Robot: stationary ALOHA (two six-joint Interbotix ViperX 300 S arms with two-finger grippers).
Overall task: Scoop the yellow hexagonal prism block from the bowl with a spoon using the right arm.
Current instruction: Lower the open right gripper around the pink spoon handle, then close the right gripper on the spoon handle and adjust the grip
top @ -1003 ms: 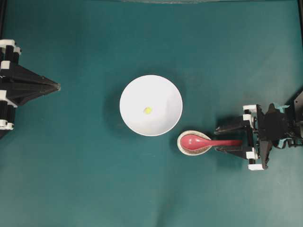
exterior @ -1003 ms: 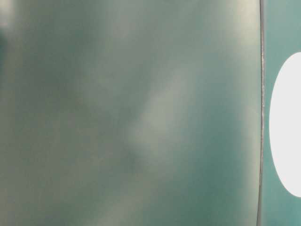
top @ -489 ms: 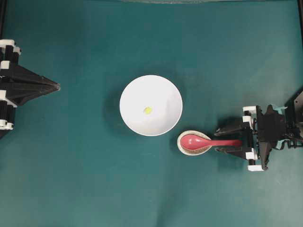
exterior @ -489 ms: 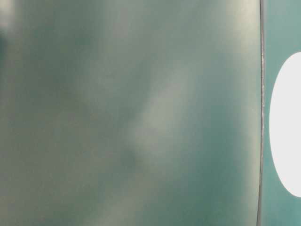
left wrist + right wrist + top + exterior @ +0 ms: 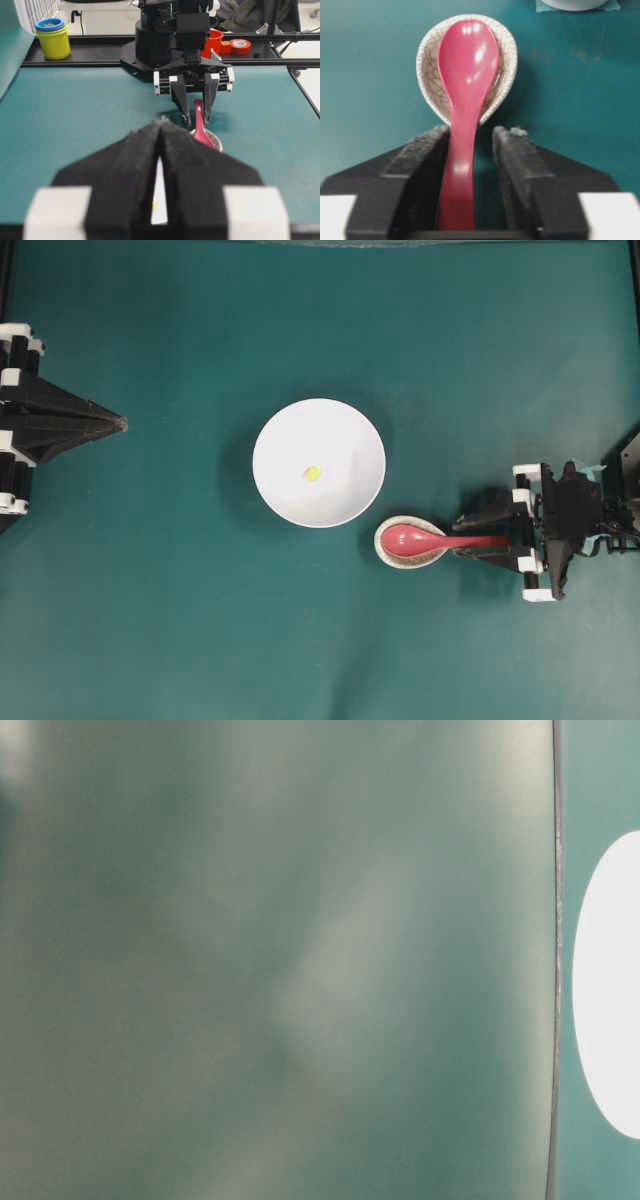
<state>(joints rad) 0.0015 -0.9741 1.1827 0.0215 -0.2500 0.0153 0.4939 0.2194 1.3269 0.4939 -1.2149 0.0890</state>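
Right gripper [image 5: 470,150] straddles the handle of the pink-red spoon [image 5: 467,65], jaws part open with one finger touching the handle and a gap at the other, nothing clamped; left gripper [image 5: 118,424] is parked, fingers together. Yellow hexagonal prism block [image 5: 312,473] lies in the white bowl [image 5: 290,440], spoon scoop resting in the speckled dish [image 5: 507,60] just beside it. Risk: an off-centre close could roll the glossy handle or drag the dish; table-level view is blurred, bowl cut off.

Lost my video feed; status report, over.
Right gripper open, straddling spoon handle. Left gripper shut, parked. Yellow block in white bowl; nothing in the way.
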